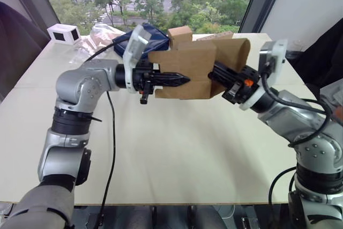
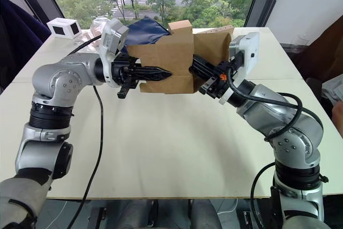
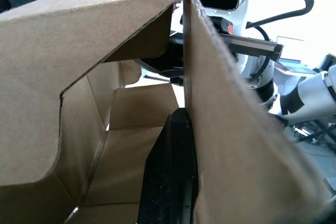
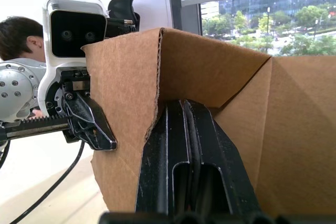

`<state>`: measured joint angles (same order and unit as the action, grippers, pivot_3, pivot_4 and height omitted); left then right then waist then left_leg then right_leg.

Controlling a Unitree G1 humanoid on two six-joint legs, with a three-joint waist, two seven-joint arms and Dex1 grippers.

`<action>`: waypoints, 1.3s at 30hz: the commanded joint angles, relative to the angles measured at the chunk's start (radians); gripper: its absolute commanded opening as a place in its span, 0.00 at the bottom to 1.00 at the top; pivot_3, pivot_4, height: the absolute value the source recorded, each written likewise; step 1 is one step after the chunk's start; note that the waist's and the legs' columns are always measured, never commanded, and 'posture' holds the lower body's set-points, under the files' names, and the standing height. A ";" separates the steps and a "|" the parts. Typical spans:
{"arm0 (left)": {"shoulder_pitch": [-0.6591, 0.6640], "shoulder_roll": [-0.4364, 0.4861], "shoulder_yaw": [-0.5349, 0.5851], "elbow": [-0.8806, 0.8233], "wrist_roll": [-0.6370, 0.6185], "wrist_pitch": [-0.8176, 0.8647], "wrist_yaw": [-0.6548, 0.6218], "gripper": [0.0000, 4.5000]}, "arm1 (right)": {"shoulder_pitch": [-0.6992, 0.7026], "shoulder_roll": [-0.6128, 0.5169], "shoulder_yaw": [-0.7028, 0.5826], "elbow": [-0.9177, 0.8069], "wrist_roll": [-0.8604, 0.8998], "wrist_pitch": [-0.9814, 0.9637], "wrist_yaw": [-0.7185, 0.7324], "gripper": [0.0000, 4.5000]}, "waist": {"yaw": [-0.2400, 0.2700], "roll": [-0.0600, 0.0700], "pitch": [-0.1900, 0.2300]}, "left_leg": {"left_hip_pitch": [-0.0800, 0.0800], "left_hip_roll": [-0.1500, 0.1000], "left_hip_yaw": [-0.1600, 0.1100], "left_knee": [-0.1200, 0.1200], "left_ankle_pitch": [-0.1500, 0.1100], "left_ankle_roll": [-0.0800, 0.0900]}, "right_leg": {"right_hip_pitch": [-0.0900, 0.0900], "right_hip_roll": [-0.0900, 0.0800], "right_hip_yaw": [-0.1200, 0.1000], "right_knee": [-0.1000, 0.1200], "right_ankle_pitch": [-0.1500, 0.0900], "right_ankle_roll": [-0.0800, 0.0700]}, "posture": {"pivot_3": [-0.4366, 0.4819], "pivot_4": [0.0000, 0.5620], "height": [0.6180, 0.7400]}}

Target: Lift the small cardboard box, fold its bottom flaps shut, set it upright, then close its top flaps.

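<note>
Above the middle of the pale table [image 1: 177,148], between my two arms, the small cardboard box [image 1: 185,71] hangs in the air, lying on its side with an open end turned toward each arm. My left hand [image 1: 179,79] reaches in from the left; its black fingers [image 1: 170,79] lie narrow against the box's near wall, and the left wrist view shows one finger pressed to the inner face of that panel, so the hand is pinching the wall. My right hand [image 4: 186,124] goes into the other open end, its two fingers close together inside a corner of the box; whether they clamp any cardboard I cannot tell. The flaps at both ends stand open, splayed outward. Behind the box, on the far part of the table, lie a dark blue bag [image 1: 150,37], a second brown box [image 1: 179,35], some crumpled clear plastic [image 1: 99,35] and a white box with dark windows [image 1: 63,34] at the far left corner, all well apart from my hands. A person's head [image 4: 21,38] shows in the right wrist view.
</note>
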<state>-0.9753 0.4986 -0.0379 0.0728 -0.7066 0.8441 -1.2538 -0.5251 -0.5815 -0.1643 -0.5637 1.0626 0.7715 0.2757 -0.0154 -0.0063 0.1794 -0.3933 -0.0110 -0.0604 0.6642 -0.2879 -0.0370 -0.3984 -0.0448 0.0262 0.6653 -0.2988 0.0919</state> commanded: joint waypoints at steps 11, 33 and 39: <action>-0.003 0.022 0.028 0.028 -0.007 -0.002 0.009 0.00 | 0.205 -0.283 -0.325 -0.091 0.302 0.112 0.017 0.00 | 0.003 0.000 0.001 | -0.001 0.000 0.000 0.000 0.000 0.000 | 0.000 0.000 0.000 0.000 0.000 0.000 | 0.48 0.27 1.00; 0.014 0.025 0.024 -0.042 -0.046 0.047 0.010 0.00 | 0.237 -0.185 -0.080 -0.102 0.058 0.032 0.055 0.00 | 0.003 0.000 0.001 | 0.000 0.000 0.000 0.000 0.000 0.000 | 0.001 0.000 0.000 -0.001 0.000 0.000 | 0.48 0.27 1.00; 0.023 0.019 0.019 -0.054 -0.046 0.052 0.015 0.00 | 0.195 -0.149 -0.058 -0.103 0.084 0.039 0.043 0.00 | 0.001 0.000 0.001 | 0.000 0.000 0.000 0.000 0.000 0.000 | 0.000 0.000 0.000 0.000 0.000 0.000 | 0.48 0.27 1.00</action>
<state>-0.9445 0.5124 -0.0261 0.0516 -0.7328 0.8945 -1.2372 -0.3107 -0.7353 -0.2140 -0.6443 1.1238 0.8225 0.3204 -0.0141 -0.0065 0.1805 -0.3933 -0.0106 -0.0607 0.6643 -0.2880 -0.0369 -0.3980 -0.0444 0.0261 0.6649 -0.2989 0.0920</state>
